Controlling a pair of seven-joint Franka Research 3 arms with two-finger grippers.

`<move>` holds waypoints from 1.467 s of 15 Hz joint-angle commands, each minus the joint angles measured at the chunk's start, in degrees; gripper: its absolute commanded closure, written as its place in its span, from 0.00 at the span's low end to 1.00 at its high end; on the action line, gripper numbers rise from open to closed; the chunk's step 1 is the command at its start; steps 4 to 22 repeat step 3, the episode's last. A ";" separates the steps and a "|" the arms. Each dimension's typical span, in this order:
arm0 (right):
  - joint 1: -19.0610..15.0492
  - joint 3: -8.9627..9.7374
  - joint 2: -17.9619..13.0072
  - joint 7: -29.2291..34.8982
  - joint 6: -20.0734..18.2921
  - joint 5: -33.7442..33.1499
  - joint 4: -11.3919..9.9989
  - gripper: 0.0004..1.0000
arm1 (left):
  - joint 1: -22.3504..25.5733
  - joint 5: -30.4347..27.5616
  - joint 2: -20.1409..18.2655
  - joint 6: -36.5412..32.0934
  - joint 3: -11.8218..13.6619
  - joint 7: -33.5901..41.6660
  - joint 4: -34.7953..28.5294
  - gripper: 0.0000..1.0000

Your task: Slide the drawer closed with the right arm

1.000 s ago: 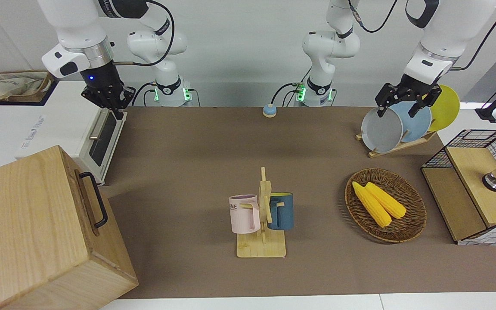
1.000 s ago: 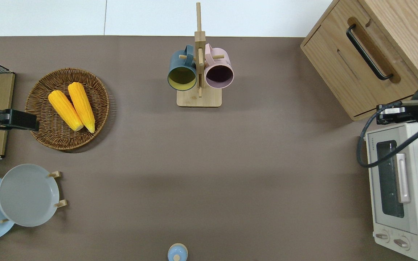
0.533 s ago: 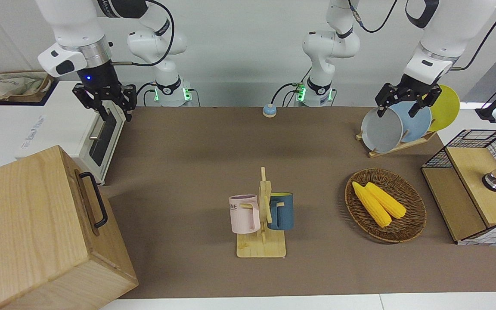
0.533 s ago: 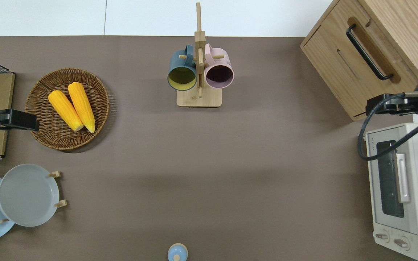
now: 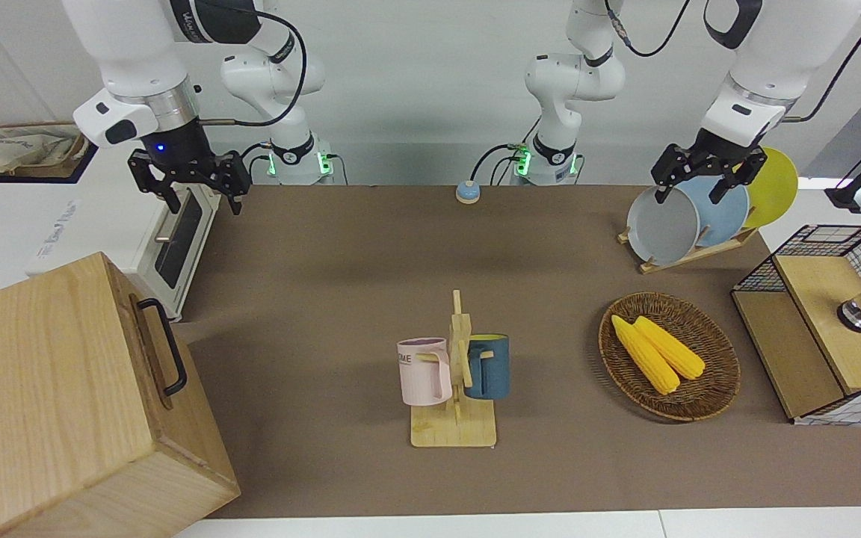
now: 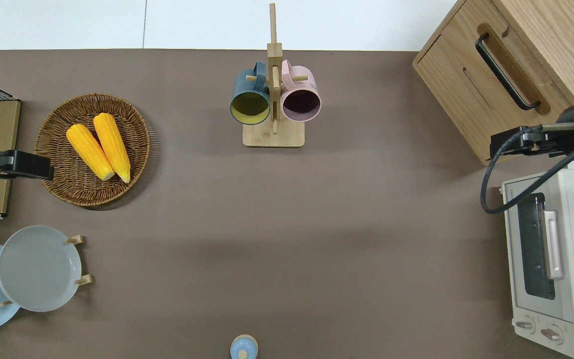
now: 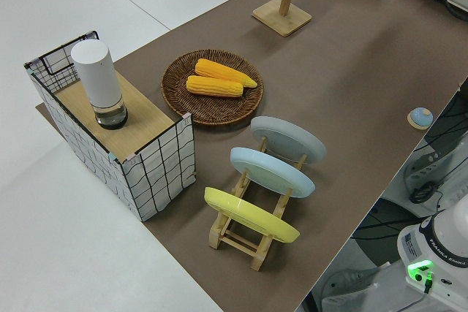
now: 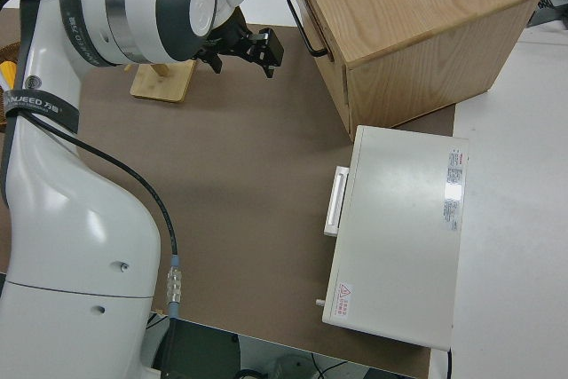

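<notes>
The pale-wood cabinet (image 5: 49, 418) stands at the right arm's end of the table, farther from the robots than the white oven. Its drawer (image 6: 486, 94) has a black bar handle (image 5: 164, 347) and its front panel stands a little out from the cabinet face. My right gripper (image 5: 205, 199) is open and empty, up in the air. In the overhead view the right gripper (image 6: 508, 143) is over the cabinet's corner nearest the oven. It also shows in the right side view (image 8: 241, 51), apart from the handle (image 8: 304, 22). My left gripper (image 5: 690, 187) is parked, open.
The white oven (image 6: 556, 269) sits beside the cabinet, nearer to the robots. A mug rack (image 5: 454, 388) with two mugs stands mid-table. A basket of corn (image 5: 670, 359), a plate rack (image 5: 692, 217) and a wire-mesh box (image 5: 826, 329) are at the left arm's end.
My right gripper has moved only a little, still near the oven and the cabinet's corner. Its fingers now show spread apart. The left arm and the drawer have not moved.
</notes>
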 commanded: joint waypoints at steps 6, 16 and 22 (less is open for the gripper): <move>-0.92 0.41 0.77 -0.37 -1.58 1.83 1.29 0.01 | -0.99 0.71 0.76 0.02 0.95 0.43 1.17 0.00; -0.92 0.41 0.77 -0.37 -1.58 1.83 1.29 0.01 | -0.99 0.71 0.76 0.02 0.95 0.43 1.17 0.00; -0.92 0.41 0.77 -0.37 -1.58 1.83 1.29 0.01 | -0.99 0.71 0.76 0.02 0.95 0.43 1.17 0.00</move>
